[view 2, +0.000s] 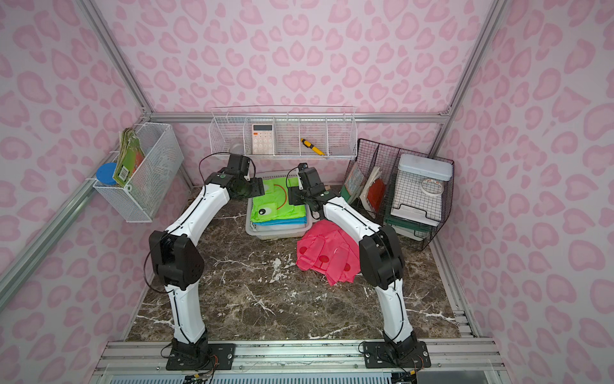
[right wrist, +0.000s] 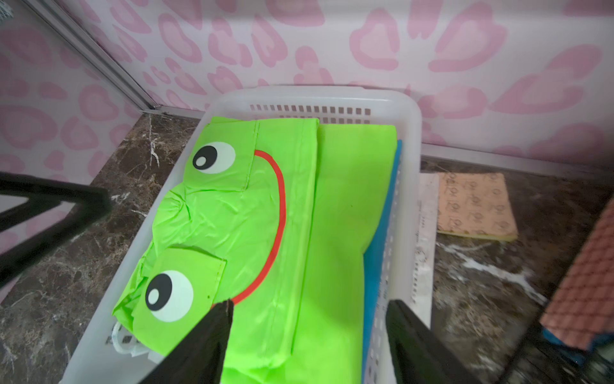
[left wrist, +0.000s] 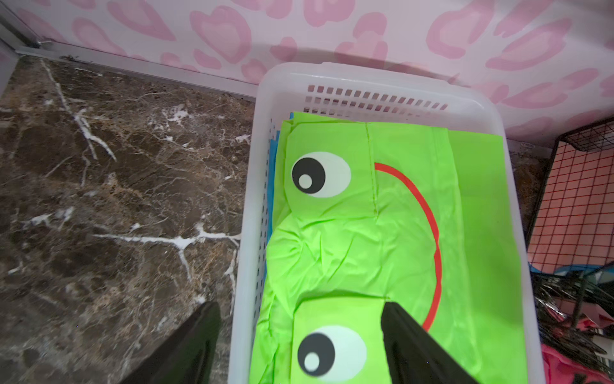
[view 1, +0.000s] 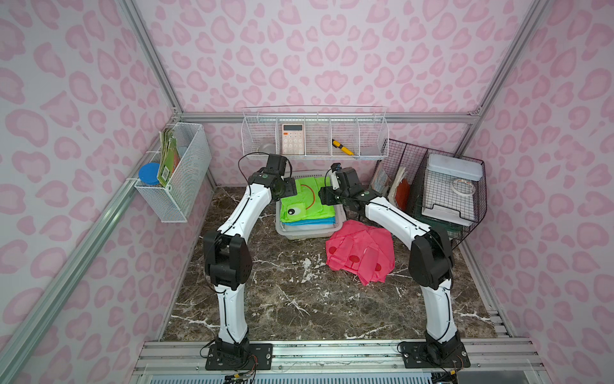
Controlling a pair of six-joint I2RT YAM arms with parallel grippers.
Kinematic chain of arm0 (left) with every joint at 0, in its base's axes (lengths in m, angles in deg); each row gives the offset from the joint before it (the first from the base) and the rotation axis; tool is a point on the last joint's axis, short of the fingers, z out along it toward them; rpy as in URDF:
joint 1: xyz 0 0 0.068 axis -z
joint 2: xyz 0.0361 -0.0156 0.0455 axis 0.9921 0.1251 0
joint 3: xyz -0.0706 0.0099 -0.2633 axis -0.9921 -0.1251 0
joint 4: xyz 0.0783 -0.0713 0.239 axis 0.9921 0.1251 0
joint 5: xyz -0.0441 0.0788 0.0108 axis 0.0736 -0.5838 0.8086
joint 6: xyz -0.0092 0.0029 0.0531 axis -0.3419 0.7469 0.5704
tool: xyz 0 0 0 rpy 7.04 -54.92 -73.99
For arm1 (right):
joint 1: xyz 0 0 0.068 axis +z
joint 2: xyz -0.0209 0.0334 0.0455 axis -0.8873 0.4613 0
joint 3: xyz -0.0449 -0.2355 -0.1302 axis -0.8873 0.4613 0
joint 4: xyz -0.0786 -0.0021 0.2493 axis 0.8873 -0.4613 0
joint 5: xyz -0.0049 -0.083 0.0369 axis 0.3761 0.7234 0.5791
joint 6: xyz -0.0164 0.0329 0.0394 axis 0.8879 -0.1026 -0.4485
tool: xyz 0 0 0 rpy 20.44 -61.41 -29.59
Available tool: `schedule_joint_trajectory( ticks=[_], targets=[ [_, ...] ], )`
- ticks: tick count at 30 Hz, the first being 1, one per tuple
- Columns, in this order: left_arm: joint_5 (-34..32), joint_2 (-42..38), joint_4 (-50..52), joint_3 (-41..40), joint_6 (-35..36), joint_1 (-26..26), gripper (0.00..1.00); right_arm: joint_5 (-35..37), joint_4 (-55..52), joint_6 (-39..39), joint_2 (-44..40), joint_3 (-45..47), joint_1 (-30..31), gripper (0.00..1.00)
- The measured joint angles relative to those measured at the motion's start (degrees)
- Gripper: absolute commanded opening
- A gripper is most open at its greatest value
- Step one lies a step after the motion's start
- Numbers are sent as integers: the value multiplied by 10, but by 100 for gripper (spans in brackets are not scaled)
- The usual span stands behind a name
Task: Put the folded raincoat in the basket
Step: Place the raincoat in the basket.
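Hovering left gripper (left wrist: 299,316) and right gripper (right wrist: 310,309) over the basket (left wrist: 365,74), jaws apart, gripping nothing; leaving the green raincoat (left wrist: 365,249) folded inside; seemingly needing only withdrawing.

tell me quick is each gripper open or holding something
Left gripper: open, holding nothing.
Right gripper: open, holding nothing; the green raincoat lies in the basket.

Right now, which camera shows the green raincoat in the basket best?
The right wrist view: the green raincoat fills it, folded flat inside the basket, with both eyes and the red mouth clear. The left wrist view cuts off one end of the raincoat. In both top views the raincoat is small and partly covered.
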Motion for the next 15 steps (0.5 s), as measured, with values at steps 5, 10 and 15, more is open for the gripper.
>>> schedule_joint_trajectory(
  ticks=[5,10,15],
  targets=[
    [2,-136,-12,-152,-36,0,86,21,19,-3,-122,148,8,81],
    [32,-319,-72,-404,-83,3,88,28,48,-3,-239,301,9,81],
    [63,-461,-111,-588,-120,30,89,23,71,-3,-307,437,-21,81]
  ],
)
